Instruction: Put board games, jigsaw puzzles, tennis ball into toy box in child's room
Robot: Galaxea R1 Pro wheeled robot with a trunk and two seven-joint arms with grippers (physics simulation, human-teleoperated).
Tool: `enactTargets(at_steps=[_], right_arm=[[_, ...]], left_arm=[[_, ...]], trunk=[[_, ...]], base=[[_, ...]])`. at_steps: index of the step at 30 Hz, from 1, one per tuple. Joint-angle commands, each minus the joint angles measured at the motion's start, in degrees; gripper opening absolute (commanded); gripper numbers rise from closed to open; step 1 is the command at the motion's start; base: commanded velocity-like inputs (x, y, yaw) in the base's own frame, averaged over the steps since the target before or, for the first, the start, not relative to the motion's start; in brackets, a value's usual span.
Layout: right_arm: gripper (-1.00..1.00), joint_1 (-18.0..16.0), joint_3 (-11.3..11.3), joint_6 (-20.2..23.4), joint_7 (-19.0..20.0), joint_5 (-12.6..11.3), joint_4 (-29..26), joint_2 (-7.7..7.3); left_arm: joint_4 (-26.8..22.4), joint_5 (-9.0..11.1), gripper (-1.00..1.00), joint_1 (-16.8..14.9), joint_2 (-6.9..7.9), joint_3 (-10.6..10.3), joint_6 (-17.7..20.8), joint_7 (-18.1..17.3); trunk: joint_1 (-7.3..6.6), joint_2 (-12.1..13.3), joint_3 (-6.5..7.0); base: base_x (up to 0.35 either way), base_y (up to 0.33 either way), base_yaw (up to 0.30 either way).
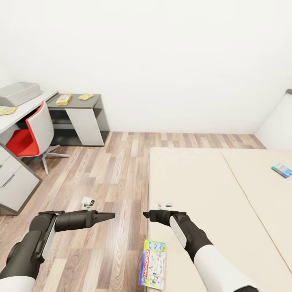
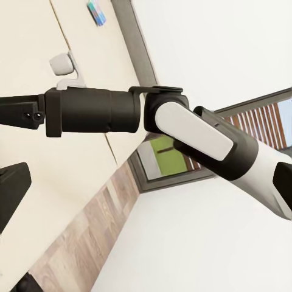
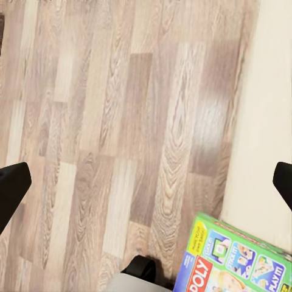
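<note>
Monopoly box [image 1: 152, 264] sits on the bed's [image 1: 211, 194] near edge, just below the right claw [image 1: 147, 214], untouched. Both arms reach forward with tips pointing inward; right claw spread wide, left claw [image 1: 110, 216] can't tell.

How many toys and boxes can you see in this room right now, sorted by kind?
Board games on the bed: 2 (green one, blue one)
Flat boxes on the desk: 3 ()
Grey toy box: 1
Total: 6

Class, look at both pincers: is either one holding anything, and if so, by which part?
Nothing is held. The right pincer is open over bare floor, and the left pincer grips nothing.
</note>
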Motion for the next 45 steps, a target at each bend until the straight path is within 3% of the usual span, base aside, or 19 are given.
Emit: enactTargets(at_steps=[1,21,45], right_arm=[[1.00,0.0,0.0,0.3,0.0,-0.1,-0.1,-0.01],[1.00,0.0,0.0,0.3,0.1,-0.1,-0.1,-0.01],[1.00,0.0,0.0,0.3,0.1,-0.2,-0.1,-0.05]], left_arm=[[0.0,-0.1,1.00,0.0,0.02,0.0,0.6,-0.2],[0.0,-0.1,1.00,0.0,-0.01,0.0,0.6,-0.2],[0.0,-0.1,1.00,0.0,-0.02,0.0,0.6,-0.3]], trunk=[[0.03,-0.1,0.00],[0.03,-0.1,1.60],[0.03,-0.1,2.68]], base=[[0.000,0.000,0.109],[0.000,0.000,0.099],[0.000,0.000,-0.066]])
